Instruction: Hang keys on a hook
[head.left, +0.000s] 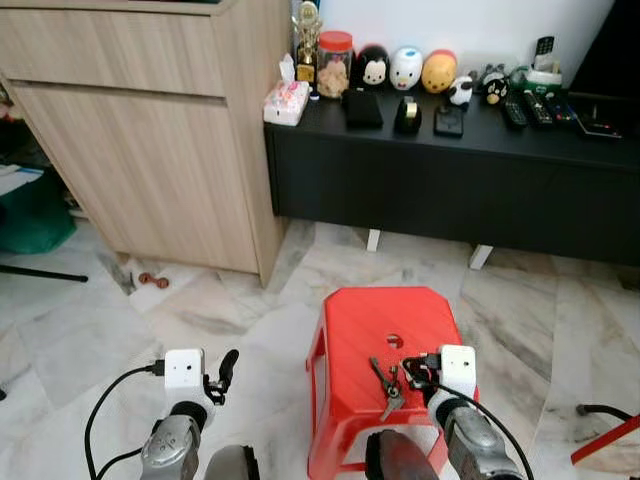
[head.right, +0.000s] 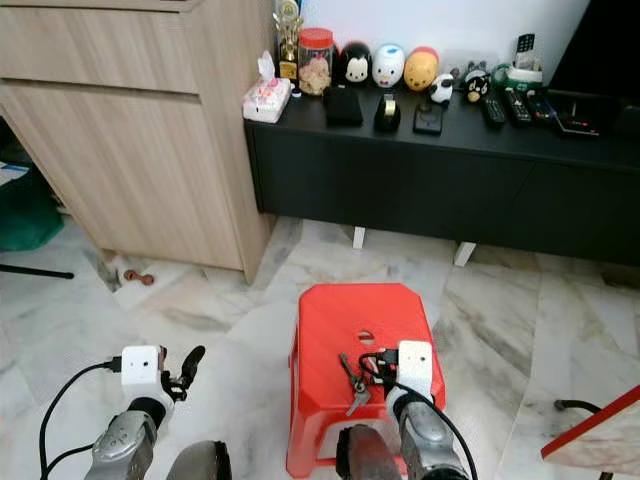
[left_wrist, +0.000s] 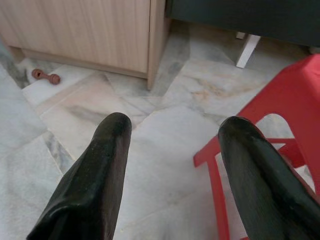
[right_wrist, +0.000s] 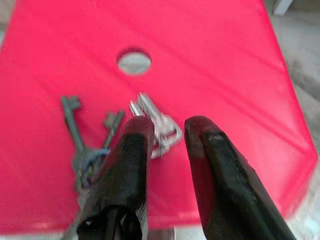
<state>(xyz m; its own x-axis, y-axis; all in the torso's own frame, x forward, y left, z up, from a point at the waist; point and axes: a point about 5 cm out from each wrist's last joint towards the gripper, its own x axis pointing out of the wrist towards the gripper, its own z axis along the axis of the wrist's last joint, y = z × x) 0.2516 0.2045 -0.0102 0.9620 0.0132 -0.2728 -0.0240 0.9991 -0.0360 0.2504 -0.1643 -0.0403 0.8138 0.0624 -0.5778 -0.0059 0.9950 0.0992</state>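
A bunch of keys (head.left: 385, 385) lies on the top of a red plastic stool (head.left: 360, 320), near its front edge and below the round hole. In the right wrist view the dark keys (right_wrist: 90, 145) spread to one side, and silver keys lie at the fingertips. My right gripper (right_wrist: 167, 125) hovers just over the keys with a narrow gap between its fingers, and the silver keys sit in that gap. My left gripper (left_wrist: 172, 127) hangs open over the marble floor to the left of the stool.
A light wooden cabinet (head.left: 150, 150) stands at the back left. A low black console (head.left: 450, 180) with toys, a jar and remotes runs along the wall. A small brown object (head.left: 153, 281) lies on the floor by the cabinet. A red bar (head.left: 605, 440) juts in at the lower right.
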